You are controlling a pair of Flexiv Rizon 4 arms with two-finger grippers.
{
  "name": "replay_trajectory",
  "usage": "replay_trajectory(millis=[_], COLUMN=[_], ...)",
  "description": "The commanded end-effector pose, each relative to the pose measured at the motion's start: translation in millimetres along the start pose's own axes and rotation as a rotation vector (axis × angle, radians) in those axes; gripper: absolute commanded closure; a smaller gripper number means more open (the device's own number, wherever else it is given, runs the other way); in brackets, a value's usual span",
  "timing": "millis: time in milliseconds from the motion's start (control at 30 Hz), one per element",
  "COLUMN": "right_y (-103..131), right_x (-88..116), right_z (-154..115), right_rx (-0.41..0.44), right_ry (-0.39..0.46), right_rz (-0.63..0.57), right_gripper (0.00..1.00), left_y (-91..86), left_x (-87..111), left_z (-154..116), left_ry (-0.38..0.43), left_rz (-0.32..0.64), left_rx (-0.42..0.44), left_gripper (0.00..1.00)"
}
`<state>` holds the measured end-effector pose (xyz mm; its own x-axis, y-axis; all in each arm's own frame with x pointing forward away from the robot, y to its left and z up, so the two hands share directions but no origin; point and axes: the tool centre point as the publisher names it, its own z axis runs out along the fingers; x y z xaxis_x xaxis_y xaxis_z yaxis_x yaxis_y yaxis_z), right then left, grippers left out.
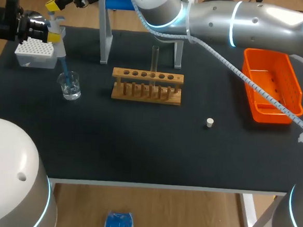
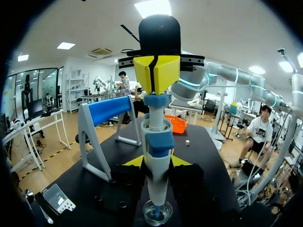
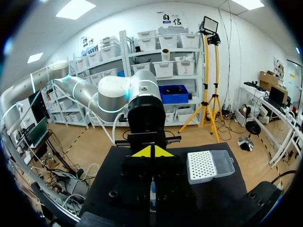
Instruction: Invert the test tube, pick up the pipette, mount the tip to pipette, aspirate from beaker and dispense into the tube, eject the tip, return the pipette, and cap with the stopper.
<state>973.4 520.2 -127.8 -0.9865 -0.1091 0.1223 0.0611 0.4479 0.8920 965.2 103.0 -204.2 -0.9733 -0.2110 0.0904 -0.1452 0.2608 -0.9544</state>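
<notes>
**A:** Left arm (image 1: 7, 171) has the pipette (image 2: 156, 142) upright, with the left pincer (image 2: 157, 161) clamped on its barrel. The right arm (image 1: 225, 22) reaches across, and the right pincer (image 2: 156, 80) is closed with its tips on the plunger (image 2: 156, 100). How do I draw well?

**B:** Look at the counter (image 1: 139, 144): the rack (image 1: 147, 87) is mid-way with the tube (image 1: 155, 56) standing in it. The beaker (image 1: 69, 85) is at the left with the tip (image 1: 64, 68) inside. I'd let the plunger rise slowly, hold the barrel vertical, and keep the tip submerged and off the glass.
</notes>
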Motion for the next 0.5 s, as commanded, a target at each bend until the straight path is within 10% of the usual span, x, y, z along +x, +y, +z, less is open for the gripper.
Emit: replay_trajectory(millis=[33,500], right_y=[-5,-16], right_x=[-3,-4], right_z=[3,8], right_rx=[0.006,0.020], right_ry=[0.007,0.012], right_rz=[0.003,0.019], right_gripper=[1.00,1.00], left_y=[-2.9,-2.9], left_x=[-1.3,-1.3], left_z=[-1,-1], left_ry=[0.002,0.002], left_rz=[0.000,0.000], left_rx=[0.000,0.000], left_gripper=[1.00,1.00])
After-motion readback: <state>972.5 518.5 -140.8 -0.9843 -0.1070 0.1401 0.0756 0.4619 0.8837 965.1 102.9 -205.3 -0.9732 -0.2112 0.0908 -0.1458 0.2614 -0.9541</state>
